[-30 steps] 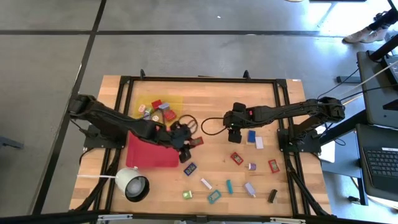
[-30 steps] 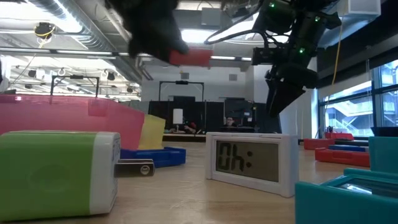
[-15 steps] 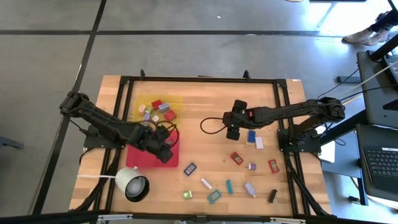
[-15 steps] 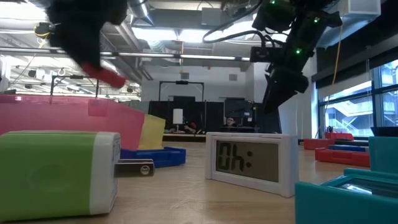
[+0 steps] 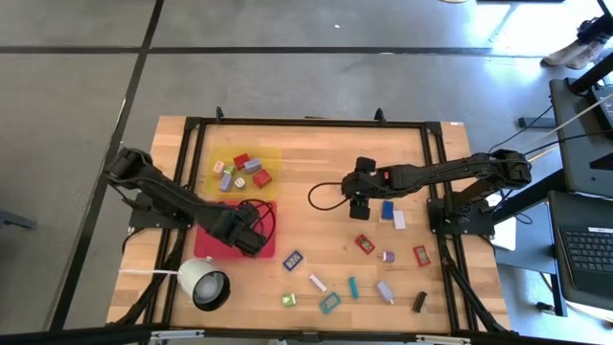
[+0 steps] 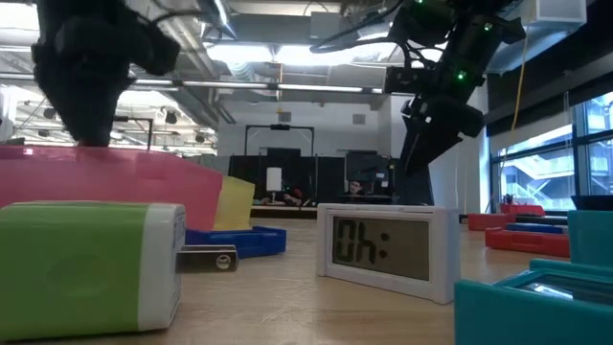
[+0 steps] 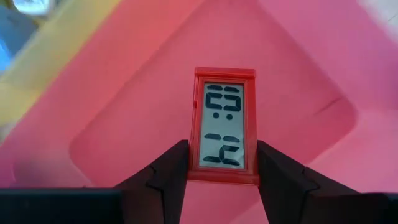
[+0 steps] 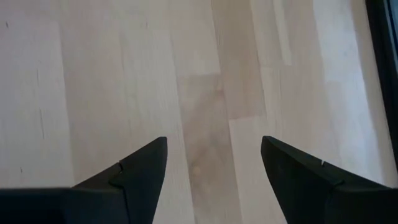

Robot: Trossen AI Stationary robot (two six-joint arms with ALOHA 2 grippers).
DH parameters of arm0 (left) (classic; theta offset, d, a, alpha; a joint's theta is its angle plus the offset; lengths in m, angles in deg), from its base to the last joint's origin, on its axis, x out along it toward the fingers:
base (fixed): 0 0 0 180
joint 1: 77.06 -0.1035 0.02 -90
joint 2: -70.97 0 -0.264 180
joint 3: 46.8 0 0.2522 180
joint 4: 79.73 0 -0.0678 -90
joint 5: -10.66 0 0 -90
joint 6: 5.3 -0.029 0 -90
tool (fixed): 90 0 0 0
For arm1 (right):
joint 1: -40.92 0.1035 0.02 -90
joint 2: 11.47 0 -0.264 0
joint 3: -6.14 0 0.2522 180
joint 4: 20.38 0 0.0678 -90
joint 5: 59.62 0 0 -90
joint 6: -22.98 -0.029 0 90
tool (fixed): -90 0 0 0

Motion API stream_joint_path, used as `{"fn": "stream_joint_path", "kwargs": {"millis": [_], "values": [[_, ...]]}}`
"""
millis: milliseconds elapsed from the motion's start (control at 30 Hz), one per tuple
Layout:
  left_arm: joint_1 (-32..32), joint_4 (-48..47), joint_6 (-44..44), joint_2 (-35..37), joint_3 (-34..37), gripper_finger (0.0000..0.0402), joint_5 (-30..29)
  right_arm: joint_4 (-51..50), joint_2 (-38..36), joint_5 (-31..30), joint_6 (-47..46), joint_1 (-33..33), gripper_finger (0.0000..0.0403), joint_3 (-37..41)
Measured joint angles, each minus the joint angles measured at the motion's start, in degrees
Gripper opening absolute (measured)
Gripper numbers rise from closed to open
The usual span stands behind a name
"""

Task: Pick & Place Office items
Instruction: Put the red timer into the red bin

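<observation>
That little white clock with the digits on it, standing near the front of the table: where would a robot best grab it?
Probably from above, pinching the front and back faces of the white rectangular digital clock. In the low view it stands upright on its long edge with its top edge free, and it looks thin front to back, so the fingers could straddle it there. The open right gripper, hovering over bare wooden table, seems the better candidate.

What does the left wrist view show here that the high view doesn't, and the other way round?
Only the left wrist view shows the small red clock with its display digits, gripped between the left gripper's fingers. Only the high view shows the whole yellow tray, the items scattered over the table and the right gripper hovering over bare wood. Both show the left gripper over the red tray.
</observation>
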Motion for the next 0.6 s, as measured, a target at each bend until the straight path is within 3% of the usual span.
{"fn": "stream_joint_path", "kwargs": {"millis": [233, 433, 600], "values": [[-0.8, 0.0, -2.7, -5.7, 0.0, 0.0158, 2.7, 0.4, 0.0, 0.0, 0.0, 0.0, 0.0263, 0.0], [-0.9, -0.2, -8.9, -8.6, 0.0, 0.0162, 1.6, 0.7, 0.0, 0.0, 0.0, 0.0, 0.0263, 0.0], [-1.5, -1.0, -7.3, -9.1, 0.0, 0.0181, 2.3, 1.2, 0.0, 0.0, 0.0, 0.0, 0.0263, 0.0]]}}
